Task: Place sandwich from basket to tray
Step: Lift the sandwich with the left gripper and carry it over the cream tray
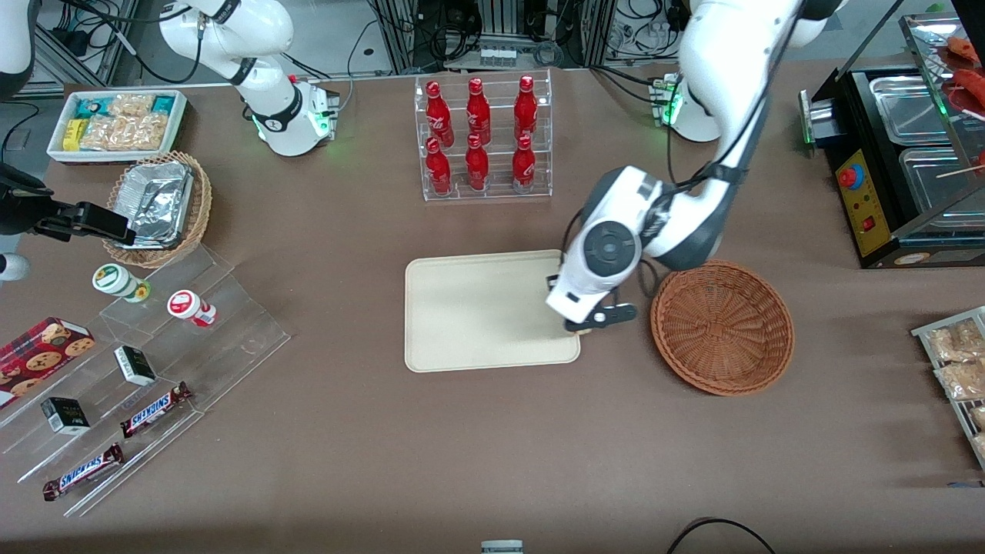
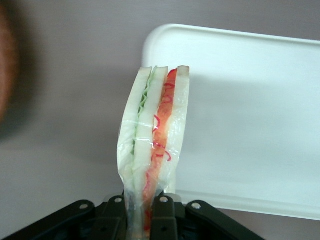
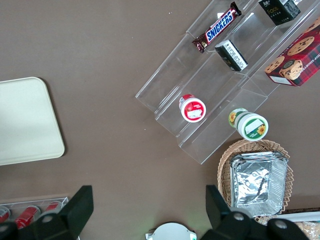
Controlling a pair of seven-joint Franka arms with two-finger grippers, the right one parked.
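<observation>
Front view, from the side of the table opposite the two arms' bases. A white bin of snack packets (image 1: 117,123) stands near the table edge farthest from the camera; nearer the camera, just beside it, a tan wicker basket holding foil containers (image 1: 159,206). A clear stepped acrylic display (image 1: 146,385) carries two capped cups, small dark boxes, two Snickers bars (image 1: 156,409) and a red cookie box (image 1: 40,350). At mid-table, a clear rack of six red bottles (image 1: 481,138); nearer the camera than the rack lies the cream-beige tray (image 1: 477,312), flat on the brown tablecloth (image 1: 346,462). The left arm's gripper (image 1: 586,323) hangs over the tray's edge at the corner nearest the round reddish-brown basket (image 1: 722,327), which sits just beside the tray without touching it.

Left wrist view. The gripper's black fingers (image 2: 162,215) are pressed onto the narrow end of the wrapped sandwich (image 2: 152,145), pinching it through its clear film. The wedge, white bread with green and red filling layers, hangs above the tray's rounded corner (image 2: 250,125), partly over the tablecloth, and does not rest on the tray. The basket's interior shows no sandwich.
</observation>
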